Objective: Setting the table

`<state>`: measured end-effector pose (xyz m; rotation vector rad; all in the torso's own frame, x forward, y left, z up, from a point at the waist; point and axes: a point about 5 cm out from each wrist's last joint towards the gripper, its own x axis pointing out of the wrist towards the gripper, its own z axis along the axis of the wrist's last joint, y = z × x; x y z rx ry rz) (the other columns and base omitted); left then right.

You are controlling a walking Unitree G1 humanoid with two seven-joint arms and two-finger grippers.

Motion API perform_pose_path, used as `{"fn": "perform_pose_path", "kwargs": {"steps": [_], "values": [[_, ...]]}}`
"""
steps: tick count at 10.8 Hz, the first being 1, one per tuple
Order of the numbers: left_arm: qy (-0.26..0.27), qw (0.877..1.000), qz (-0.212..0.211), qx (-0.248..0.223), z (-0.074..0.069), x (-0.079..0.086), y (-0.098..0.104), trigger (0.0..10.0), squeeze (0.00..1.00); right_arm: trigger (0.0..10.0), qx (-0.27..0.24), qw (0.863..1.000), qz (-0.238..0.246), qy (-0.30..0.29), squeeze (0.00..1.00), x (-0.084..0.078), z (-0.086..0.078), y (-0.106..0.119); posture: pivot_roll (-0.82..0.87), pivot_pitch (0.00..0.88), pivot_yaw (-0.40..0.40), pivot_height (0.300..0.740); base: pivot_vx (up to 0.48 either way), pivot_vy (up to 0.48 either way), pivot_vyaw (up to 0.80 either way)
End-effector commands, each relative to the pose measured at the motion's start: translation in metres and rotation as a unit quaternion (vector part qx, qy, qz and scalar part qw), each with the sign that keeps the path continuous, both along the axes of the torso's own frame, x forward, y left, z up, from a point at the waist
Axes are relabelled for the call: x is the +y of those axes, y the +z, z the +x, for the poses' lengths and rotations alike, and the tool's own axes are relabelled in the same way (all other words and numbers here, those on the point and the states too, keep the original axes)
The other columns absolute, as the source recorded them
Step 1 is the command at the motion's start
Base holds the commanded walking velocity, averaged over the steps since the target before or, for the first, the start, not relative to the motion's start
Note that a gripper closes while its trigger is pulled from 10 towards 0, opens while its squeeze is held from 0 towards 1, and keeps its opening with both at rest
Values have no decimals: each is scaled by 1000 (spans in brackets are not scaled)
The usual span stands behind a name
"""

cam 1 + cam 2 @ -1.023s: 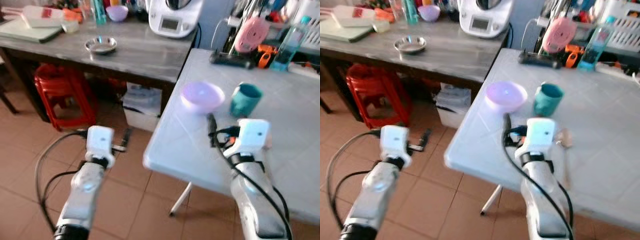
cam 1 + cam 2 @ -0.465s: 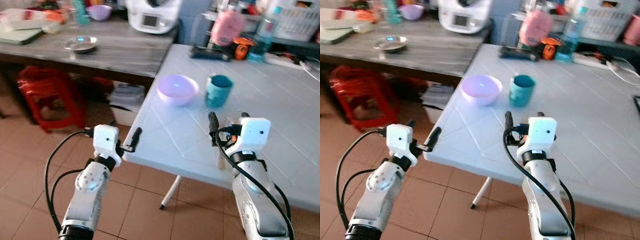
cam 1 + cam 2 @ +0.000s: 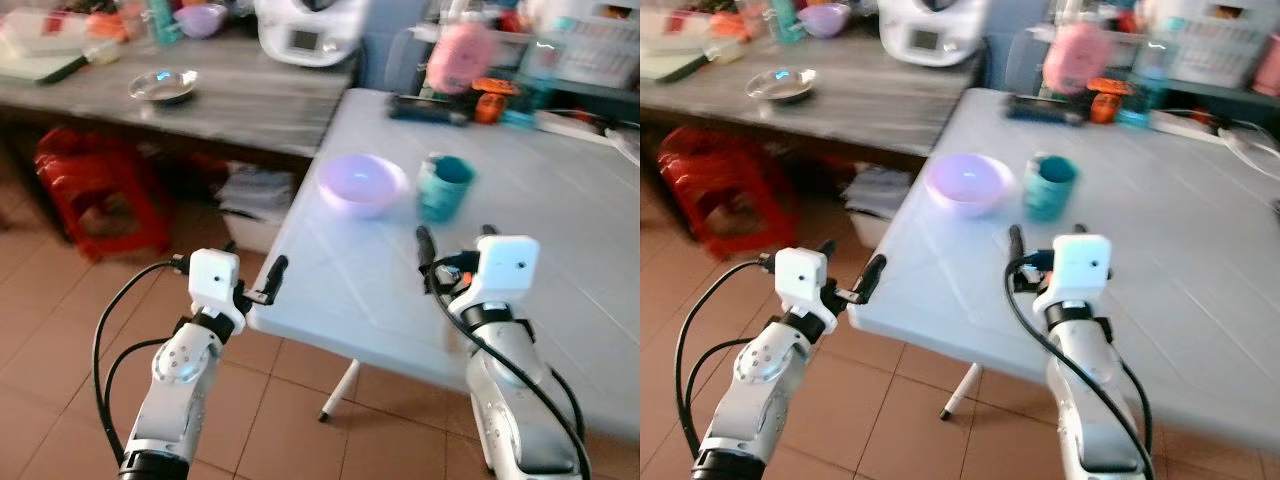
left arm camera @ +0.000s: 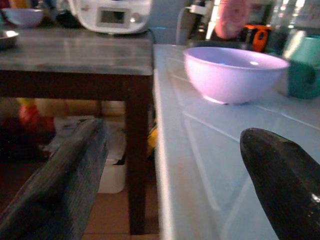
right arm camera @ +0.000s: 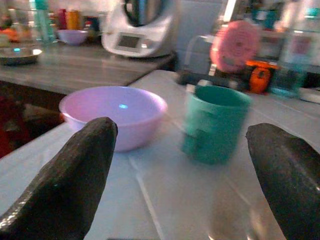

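White tiled table (image 3: 560, 250) butts against a grey stone-look counter (image 3: 230, 100) holding a steel dish (image 3: 162, 86) and a white appliance (image 3: 305, 30). Red stool (image 3: 95, 190) underneath. Round lilac bowl (image 3: 362, 184) near the table's corner, teal cup (image 3: 443, 187) just beside it. Left gripper (image 3: 250, 285) at the table edge, fingers spread, holding nothing. Right gripper (image 3: 452, 245) over the table before the cup, fingers wide apart, empty.

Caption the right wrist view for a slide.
Open right gripper faces a lilac bowl and teal cup on the white table.
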<state>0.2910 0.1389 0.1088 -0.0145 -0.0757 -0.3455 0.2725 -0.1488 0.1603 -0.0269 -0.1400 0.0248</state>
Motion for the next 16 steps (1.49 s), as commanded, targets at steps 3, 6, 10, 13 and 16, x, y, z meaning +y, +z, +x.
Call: {"fn": "perform_pose_path", "kwargs": {"steps": [3,6,10,13,16], "values": [[-18,1000,-5,-2,-1,-5,3,10000,0,10000,-7,1000,-2,-2,0,1,0,3,52,85,-20,740,302,0,0],[-23,1000,-5,-2,-2,-6,4,10000,0,10000,-8,1000,-6,3,0,1,0,3,52,85,-20,740,315,0,0],[-29,1000,-5,-2,-2,-8,4,10000,0,10000,-16,1000,-19,15,0,4,0,6,52,78,-20,740,313,0,0],[-31,999,-6,0,-2,-9,3,10000,0,10000,-16,999,-24,20,0,5,0,5,51,78,-22,740,315,0,0],[-30,999,-11,3,-4,-9,2,10000,0,10000,-11,996,-51,72,0,17,-3,2,51,82,-23,740,200,0,0]]}}
